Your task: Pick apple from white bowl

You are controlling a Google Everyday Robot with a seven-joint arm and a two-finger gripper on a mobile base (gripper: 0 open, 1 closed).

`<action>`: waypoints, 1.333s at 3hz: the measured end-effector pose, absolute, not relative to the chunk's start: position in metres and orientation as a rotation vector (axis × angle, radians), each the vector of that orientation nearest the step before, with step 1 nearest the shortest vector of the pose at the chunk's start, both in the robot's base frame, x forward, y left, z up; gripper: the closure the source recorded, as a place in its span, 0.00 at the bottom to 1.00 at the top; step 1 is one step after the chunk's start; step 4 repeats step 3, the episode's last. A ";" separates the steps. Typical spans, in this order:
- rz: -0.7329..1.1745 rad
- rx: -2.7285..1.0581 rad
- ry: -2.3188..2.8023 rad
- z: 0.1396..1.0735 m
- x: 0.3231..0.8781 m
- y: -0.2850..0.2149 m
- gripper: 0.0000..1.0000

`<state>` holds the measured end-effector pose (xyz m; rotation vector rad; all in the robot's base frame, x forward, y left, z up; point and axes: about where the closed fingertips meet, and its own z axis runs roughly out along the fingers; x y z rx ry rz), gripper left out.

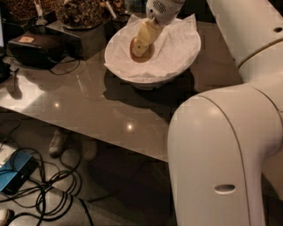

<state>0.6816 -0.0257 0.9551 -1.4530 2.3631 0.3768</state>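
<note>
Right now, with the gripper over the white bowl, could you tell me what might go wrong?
The gripper holds the apple and is lifting it off loose crumpled napkins; it may snag paper, or the apple may roll away. Bumping the rim could tip the white bowl. Snack containers stand close behind and could be knocked.

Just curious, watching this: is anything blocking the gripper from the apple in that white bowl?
Nothing visible does. The gripper already holds the apple and is lifting it off the paper napkins lining the white bowl.
</note>
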 end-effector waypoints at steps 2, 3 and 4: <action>0.351 -1.422 2.261 1.019 0.674 -0.006 1.00; 0.298 -1.412 2.228 1.044 0.670 -0.002 1.00; 0.298 -1.412 2.228 1.044 0.670 -0.002 1.00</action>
